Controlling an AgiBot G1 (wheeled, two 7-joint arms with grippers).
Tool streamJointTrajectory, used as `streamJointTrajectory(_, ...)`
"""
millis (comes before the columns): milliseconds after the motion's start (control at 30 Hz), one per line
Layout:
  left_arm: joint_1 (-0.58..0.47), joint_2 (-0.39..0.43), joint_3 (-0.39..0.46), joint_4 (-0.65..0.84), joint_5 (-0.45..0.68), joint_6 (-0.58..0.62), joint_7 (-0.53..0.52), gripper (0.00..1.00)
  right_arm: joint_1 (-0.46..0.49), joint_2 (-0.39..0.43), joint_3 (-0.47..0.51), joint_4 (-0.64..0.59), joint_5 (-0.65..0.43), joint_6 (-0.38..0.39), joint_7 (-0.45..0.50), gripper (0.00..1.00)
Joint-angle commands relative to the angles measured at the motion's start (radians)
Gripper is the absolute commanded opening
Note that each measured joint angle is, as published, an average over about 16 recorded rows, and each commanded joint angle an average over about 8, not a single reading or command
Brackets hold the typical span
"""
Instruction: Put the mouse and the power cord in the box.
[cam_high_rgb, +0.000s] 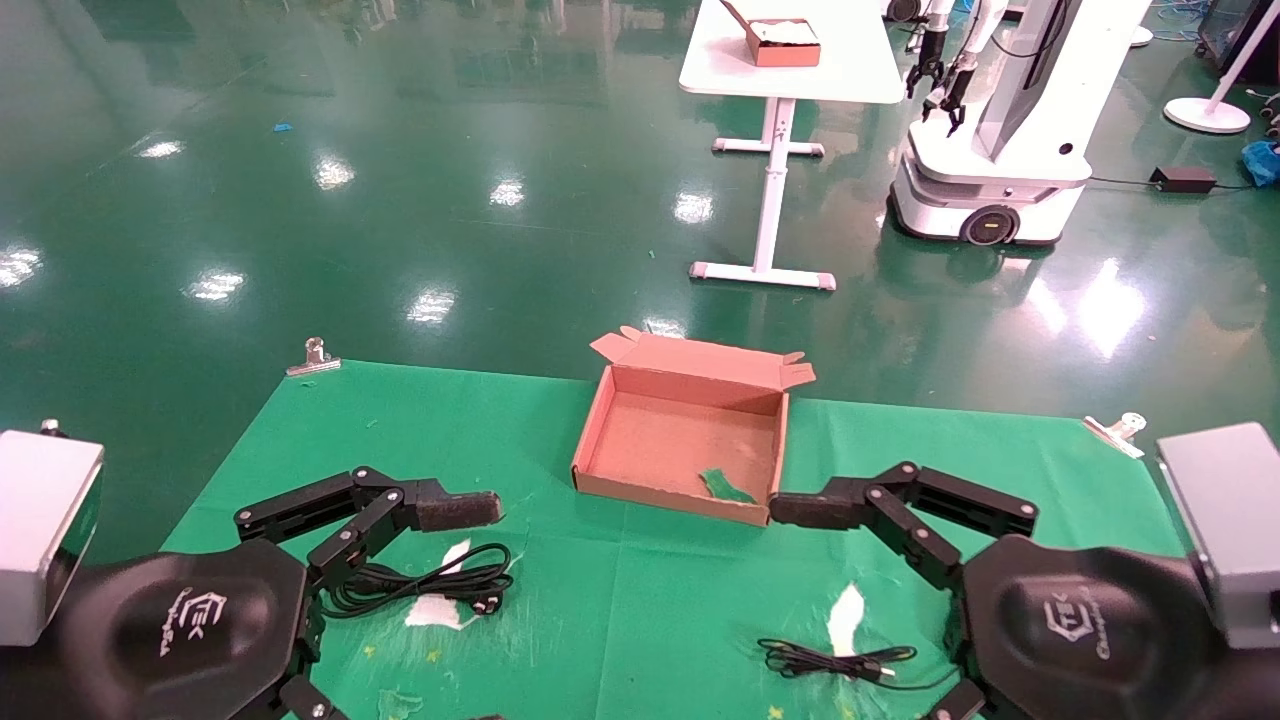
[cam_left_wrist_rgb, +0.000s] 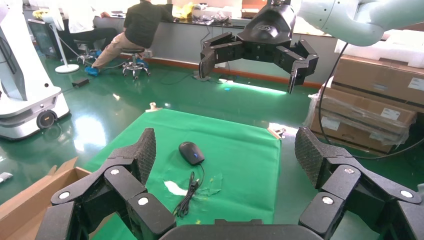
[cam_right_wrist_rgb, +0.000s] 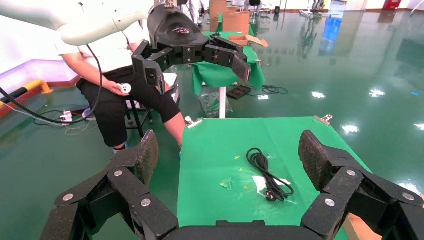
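Shallow brown cardboard box (cam_high_rgb: 680, 440) sits open at frame centre on the green-clothed desk (cam_high_rgb: 620, 600), holding only a green scrap. Left gripper (cam_left_wrist_rgb: 225, 162) and right gripper (cam_right_wrist_rgb: 227, 160) both hover spread wide, holding nothing; thick black coiled power cord (cam_high_rgb: 425, 582) lower left, small black oval mouse (cam_left_wrist_rgb: 191, 152) seen from the left wrist.

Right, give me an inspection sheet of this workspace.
Surface: green cloth clipped over the table, torn holes in it.
Job's things: box open, holding only a green scrap; mouse on the cloth; power cord coiled by the left arm.
Clutter: green scrap in the box.
Grippers: left gripper and right gripper open, empty, above the cloth.
Cables: mouse cable bundled.
Surroundings: white table, second robot, seated people.
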Motion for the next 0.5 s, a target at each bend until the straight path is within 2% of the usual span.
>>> streamJointTrajectory(33,0.000,0.000,0.000,0.000,0.000,0.000,0.000,1.00,0.000,0.000,0.000,0.000,0.000,0.000,0.000,1.00)
streamJointTrajectory(500,0.000,0.000,0.000,0.000,0.000,0.000,0.000,1.00,0.000,0.000,0.000,0.000,0.000,0.000,0.000,1.00)
